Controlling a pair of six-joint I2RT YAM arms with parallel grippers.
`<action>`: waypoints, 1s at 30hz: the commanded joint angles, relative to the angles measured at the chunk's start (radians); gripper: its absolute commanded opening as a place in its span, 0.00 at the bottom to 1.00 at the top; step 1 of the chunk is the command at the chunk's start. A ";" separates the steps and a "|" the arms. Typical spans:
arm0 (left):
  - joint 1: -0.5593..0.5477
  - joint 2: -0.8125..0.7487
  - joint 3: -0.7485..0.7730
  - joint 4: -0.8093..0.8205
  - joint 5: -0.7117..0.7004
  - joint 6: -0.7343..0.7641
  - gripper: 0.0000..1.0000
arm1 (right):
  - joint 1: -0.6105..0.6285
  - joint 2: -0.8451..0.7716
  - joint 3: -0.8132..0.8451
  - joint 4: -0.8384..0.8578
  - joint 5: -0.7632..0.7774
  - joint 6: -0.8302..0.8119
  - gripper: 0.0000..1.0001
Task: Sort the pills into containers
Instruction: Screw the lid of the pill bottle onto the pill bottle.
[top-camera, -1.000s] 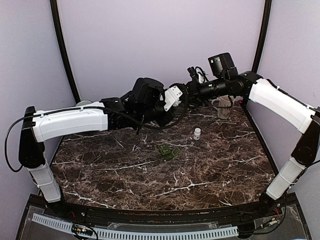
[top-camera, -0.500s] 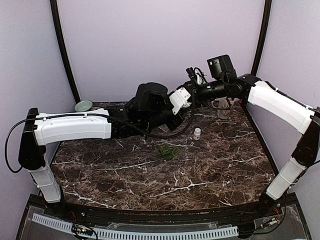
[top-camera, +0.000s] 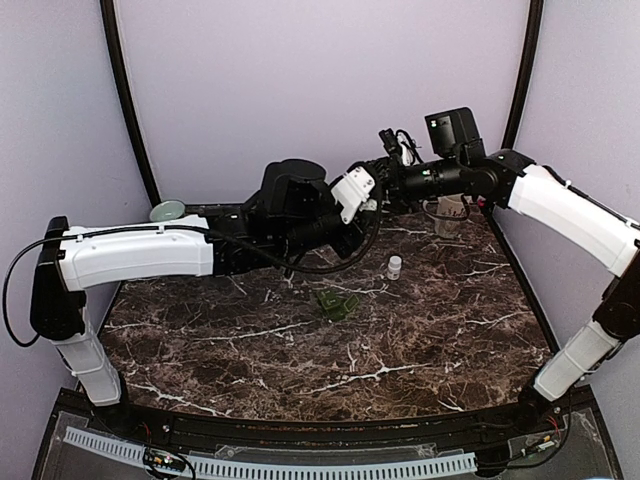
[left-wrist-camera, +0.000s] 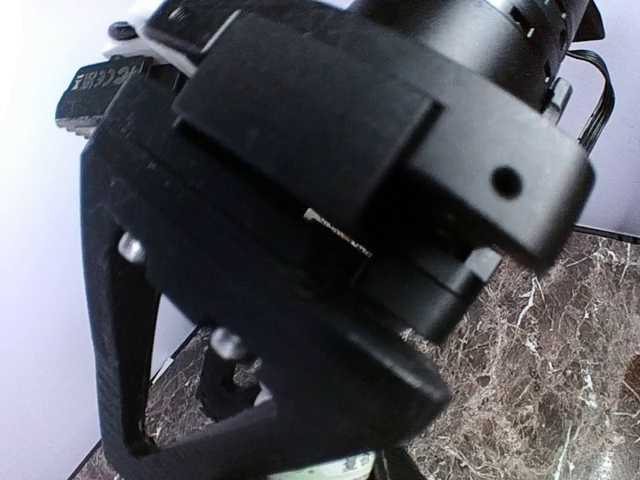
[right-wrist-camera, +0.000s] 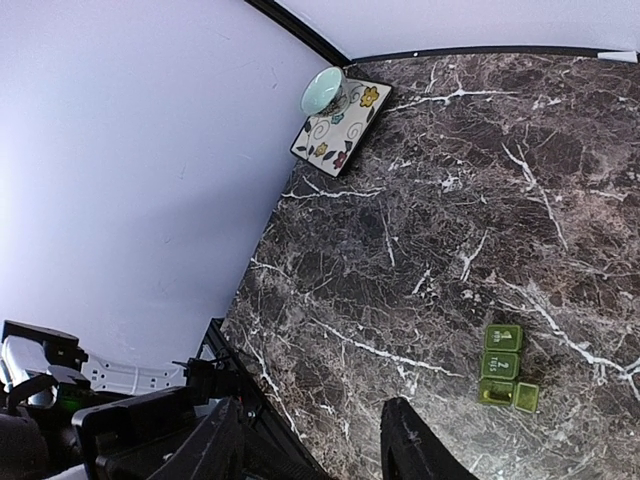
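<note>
The green pill organiser (top-camera: 338, 303) is lying flat on the marbled tabletop (top-camera: 250, 350), just below the centre of the top view, probably so that either arm can reach its compartments from above. No loose pills are showing at this size. A small white bottle (top-camera: 394, 266) is standing upright near it, up and to the right, apart from it; this is likely the source to be emptied. Both arms are reaching high over the back of the tabletop and meeting in the upper middle of the frame, well above the organiser, which suggests something is being worked between them and not picked from the surface. The right gripper (right-wrist-camera: 312, 445) is holding its jaws spread wide, and the right wrist view is showing only tabletop between them, so it is gripping nothing. The left gripper (top-camera: 340, 210) is crowding against it. Its own wrist view is almost filled by the other arm's black housing. Its jaws are pressing nearly together, and a pale sliver at the bottom edge may be something pinched there, though I cannot tell. A teal bowl (right-wrist-camera: 325, 90) is sitting on a flowered tile (right-wrist-camera: 345, 130) in the far left corner, well apart from the organiser. A mug (top-camera: 447, 215) is standing at the back right, partly hidden behind the right arm.
</note>
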 joint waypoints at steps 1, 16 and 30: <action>0.017 -0.068 -0.008 0.012 0.001 -0.035 0.00 | 0.004 -0.038 -0.016 0.011 0.012 -0.009 0.47; 0.041 -0.055 0.013 -0.055 0.038 -0.077 0.00 | 0.003 -0.053 0.013 -0.028 0.037 -0.041 0.50; 0.076 -0.058 0.029 -0.135 0.137 -0.141 0.00 | -0.005 -0.068 0.031 -0.054 0.059 -0.073 0.53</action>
